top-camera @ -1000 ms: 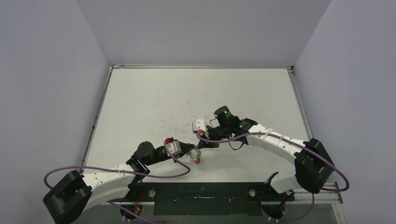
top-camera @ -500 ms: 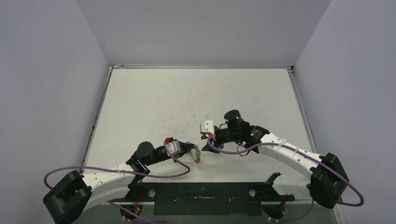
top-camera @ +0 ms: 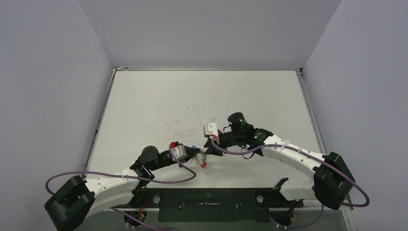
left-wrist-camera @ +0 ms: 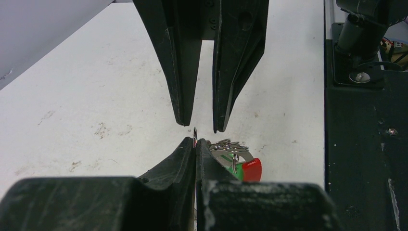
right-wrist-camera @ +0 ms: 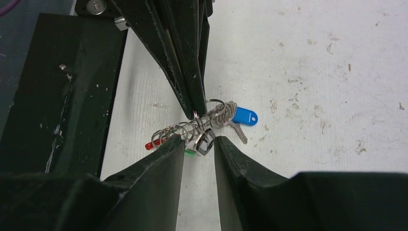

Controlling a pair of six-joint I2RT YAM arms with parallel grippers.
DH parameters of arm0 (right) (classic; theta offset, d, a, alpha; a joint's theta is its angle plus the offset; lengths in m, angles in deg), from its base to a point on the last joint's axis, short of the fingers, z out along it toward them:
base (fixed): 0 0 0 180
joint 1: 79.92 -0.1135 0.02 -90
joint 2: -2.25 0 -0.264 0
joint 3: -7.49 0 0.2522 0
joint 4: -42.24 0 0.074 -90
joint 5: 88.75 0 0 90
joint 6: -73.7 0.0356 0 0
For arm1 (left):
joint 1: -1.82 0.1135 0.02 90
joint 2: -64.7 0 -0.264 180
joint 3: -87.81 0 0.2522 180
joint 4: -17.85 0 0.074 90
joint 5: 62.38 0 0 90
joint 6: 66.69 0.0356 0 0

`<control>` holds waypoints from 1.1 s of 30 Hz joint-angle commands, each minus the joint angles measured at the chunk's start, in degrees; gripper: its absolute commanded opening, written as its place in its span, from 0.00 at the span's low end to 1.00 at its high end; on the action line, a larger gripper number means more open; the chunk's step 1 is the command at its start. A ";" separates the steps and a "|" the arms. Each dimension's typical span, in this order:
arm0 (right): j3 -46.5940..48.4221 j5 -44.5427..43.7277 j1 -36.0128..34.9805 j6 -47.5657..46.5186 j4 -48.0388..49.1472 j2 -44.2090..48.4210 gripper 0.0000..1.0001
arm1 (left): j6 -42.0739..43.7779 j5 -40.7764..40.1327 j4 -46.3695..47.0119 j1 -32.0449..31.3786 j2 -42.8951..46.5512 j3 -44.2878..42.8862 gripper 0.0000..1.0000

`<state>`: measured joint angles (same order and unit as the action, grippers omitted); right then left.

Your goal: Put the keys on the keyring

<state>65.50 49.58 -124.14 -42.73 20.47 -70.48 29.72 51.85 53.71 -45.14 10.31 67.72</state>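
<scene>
Pressed together, the left gripper (left-wrist-camera: pixel 196 144) pinches a thin wire turn of the keyring (right-wrist-camera: pixel 179 129) at its very tips. The right gripper (right-wrist-camera: pixel 198 145) stands partly spread and tip to tip with the left one, its jaws straddling the same stretch of the keyring. A small black-and-silver piece (right-wrist-camera: pixel 204 142) hangs from the keyring between them, and I cannot tell whether either finger touches it.

The keyring hangs bunched above the table (top-camera: pixel 192 96). Its red section (left-wrist-camera: pixel 251 169) is at one end and a blue key (right-wrist-camera: pixel 244 116) at the other, with a green key (right-wrist-camera: pixel 190 152) tucked under the coil. The blue head's face is too small to read.

Both arms reach low toward the keyring. The left arm (top-camera: pixel 120 175) is stretched along the table's near edge, and the right arm (top-camera: pixel 288 154) is bent in from the far side of the keyring.
</scene>
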 commanded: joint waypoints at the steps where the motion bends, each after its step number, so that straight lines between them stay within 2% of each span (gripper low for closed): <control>1: 3.21 4.46 0.04 1.44 5.16 -1.38 0.30 | -0.46 0.46 4.21 -0.33 0.16 -1.23 0.00; 7: 2.46 5.45 -0.16 3.82 9.28 -2.40 0.31 | -0.58 0.55 4.10 -0.32 -0.01 -1.32 0.00; 13: 2.40 5.80 -0.16 4.33 10.63 -4.01 0.10 | -0.67 0.70 4.34 -0.39 -0.19 -1.51 0.00; 15: 2.54 5.90 -0.16 4.33 10.77 -4.53 0.07 | -0.70 0.73 4.35 -0.33 -0.18 -1.49 0.00; 19: 3.28 5.49 -0.16 2.31 8.29 -4.91 0.10 | -0.81 0.56 4.08 -0.29 0.32 -1.49 0.00; 22: 3.10 4.77 -0.11 0.42 5.55 -4.43 0.31 | -0.79 0.47 3.60 -0.38 0.83 -1.41 0.00; 24: 2.64 4.08 0.00 -0.16 5.21 -4.03 0.38 | -0.70 0.47 3.18 -0.29 1.18 -1.45 0.00; 28: 2.49 4.23 0.19 -0.96 5.23 -4.35 0.37 | -0.70 0.47 3.18 -0.29 1.21 -1.45 0.00; 33: 3.17 6.71 0.19 -0.85 5.69 -5.98 0.21 | -0.70 0.58 3.14 -0.33 1.26 -1.43 0.00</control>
<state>66.42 53.26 -124.14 -42.23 24.78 -74.72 29.66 51.68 53.51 -45.23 10.51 67.70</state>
